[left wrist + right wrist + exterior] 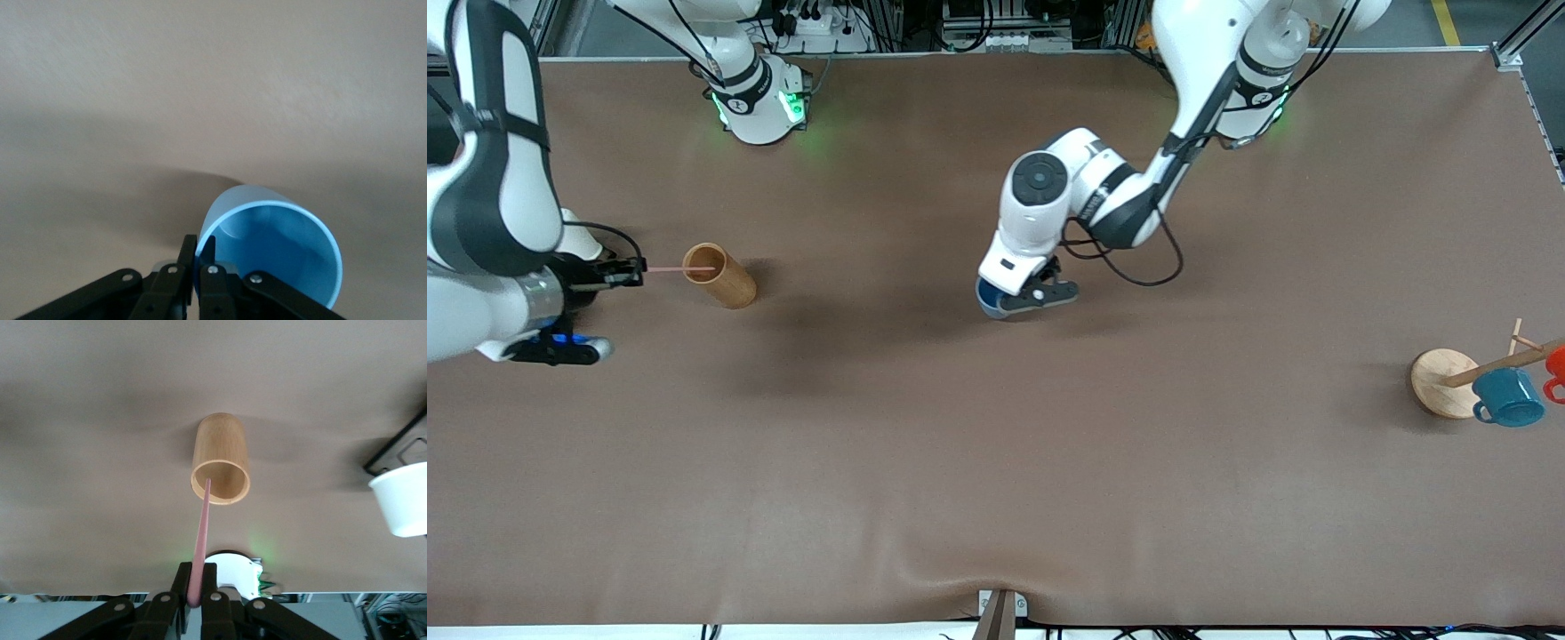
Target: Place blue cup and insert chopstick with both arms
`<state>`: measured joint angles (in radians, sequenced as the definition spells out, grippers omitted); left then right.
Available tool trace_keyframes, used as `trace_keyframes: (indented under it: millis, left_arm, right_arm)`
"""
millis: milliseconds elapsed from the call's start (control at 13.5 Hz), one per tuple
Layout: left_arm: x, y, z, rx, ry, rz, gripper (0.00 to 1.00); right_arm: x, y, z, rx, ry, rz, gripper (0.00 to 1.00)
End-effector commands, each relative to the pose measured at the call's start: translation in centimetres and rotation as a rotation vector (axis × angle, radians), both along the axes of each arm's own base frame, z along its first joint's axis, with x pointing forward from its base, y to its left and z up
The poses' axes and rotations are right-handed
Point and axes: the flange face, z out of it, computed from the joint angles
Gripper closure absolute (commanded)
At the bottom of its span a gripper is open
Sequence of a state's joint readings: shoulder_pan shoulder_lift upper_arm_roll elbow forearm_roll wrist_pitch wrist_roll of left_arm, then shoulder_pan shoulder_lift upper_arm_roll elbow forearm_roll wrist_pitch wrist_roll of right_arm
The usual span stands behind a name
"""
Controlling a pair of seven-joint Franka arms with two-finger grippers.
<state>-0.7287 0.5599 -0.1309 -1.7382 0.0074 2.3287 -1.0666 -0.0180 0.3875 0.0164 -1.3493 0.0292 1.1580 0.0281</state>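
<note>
My left gripper (1024, 295) is shut on the rim of the light-blue cup (986, 300), one finger inside and one outside. It holds the cup tilted, low over the middle of the table. In the left wrist view the cup (273, 247) shows its open mouth just past the gripper (198, 263). My right gripper (637, 271), over the right arm's end of the table, is shut on the pink chopstick (671, 268). The chopstick's tip is at the mouth of a brown wooden cylinder (720, 275). The right wrist view shows the gripper (198, 587), chopstick (202, 530) and cylinder (220, 457).
A wooden mug rack with a round base (1440, 384) stands at the left arm's end of the table. It carries a teal mug (1508, 397) and a red mug (1556, 366). The brown table (996, 462) has a small clamp at its near edge (1000, 613).
</note>
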Motion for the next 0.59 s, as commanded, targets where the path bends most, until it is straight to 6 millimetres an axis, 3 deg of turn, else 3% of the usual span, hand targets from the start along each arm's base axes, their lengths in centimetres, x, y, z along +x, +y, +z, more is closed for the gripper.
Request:
trace_keyframes:
  millis: [0, 74, 148, 222, 370, 519]
  left_arm:
    - [-0.8, -1.6, -0.9, 0.026, 0.001, 0.02, 1.0]
    - [-0.9, -1.7, -0.8, 0.024, 0.001, 0.026, 1.0]
    - [-0.7, -1.6, -0.5, 0.023, -0.006, 0.017, 0.58]
    - [-0.6, -1.6, -0.2, 0.026, -0.017, 0.011, 0.01]
    - [-0.6, -1.8, 1.0, 0.018, -0.037, 0.014, 0.0]
    - [0.5, -1.0, 5.2, -0.014, -0.075, 0.035, 0.0]
  right_arm:
    - [0.4, 3.1, 6.1, -0.046, -0.084, 0.064, 1.0]
    - [0.1, 4.2, 7.3, -0.04, -0.099, 0.08, 1.0]
    - [-0.5, 5.4, 9.4, -0.04, -0.134, 0.097, 1.0]
    - [-0.9, 7.1, 10.2, -0.057, -0.149, 0.094, 1.0]
    - [-1.9, 11.1, 11.6, -0.096, -0.179, 0.032, 1.0]
    - [-3.0, 15.3, 12.5, -0.075, -0.181, -0.086, 1.0]
